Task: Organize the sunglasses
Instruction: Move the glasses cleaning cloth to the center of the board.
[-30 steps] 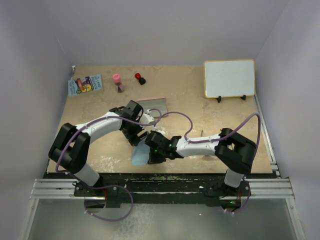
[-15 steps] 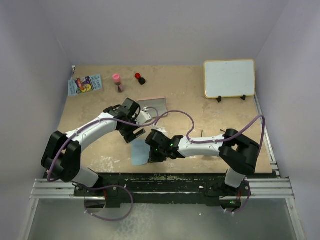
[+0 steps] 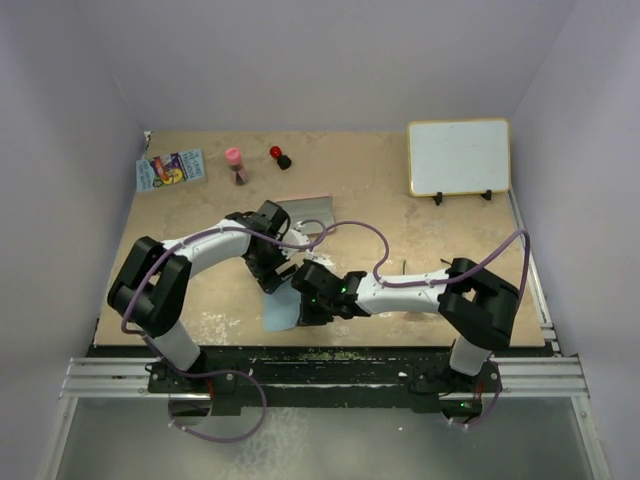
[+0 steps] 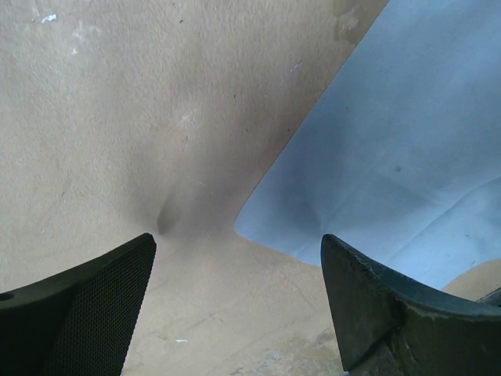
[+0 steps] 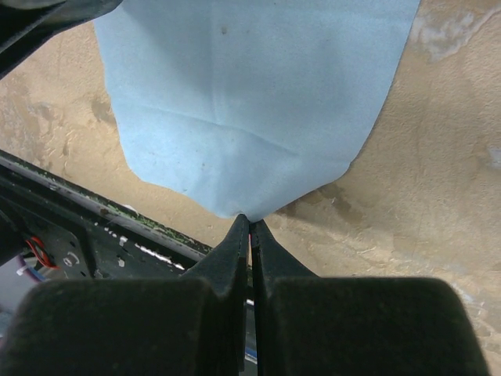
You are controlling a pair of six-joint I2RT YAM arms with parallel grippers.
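A light-blue cloth [image 3: 279, 310] lies near the table's front edge, and its near corner is lifted. My right gripper [image 5: 250, 219] is shut on that corner of the cloth [image 5: 250, 102], which spreads away from the fingertips. In the top view the right gripper [image 3: 305, 300] sits at the cloth's right side. My left gripper [image 4: 239, 247] is open just above the table, its jaws wide apart, with the cloth's [image 4: 391, 133] far corner just ahead of them. From above, the left gripper [image 3: 272, 274] hangs over the cloth's far edge. The sunglasses are hidden.
A pink-edged grey case [image 3: 305, 207] lies behind the left gripper. A whiteboard [image 3: 458, 157] stands at the back right. A pink-capped bottle [image 3: 234, 160], a red-capped item [image 3: 277, 154] and a colourful booklet [image 3: 170, 168] line the back left. The black front rail [image 5: 70, 211] runs beside the cloth.
The left arm's elbow swung out to the left and came back. Its open gripper ends slightly nearer the cloth's far corner. The right gripper kept its hold on the cloth.
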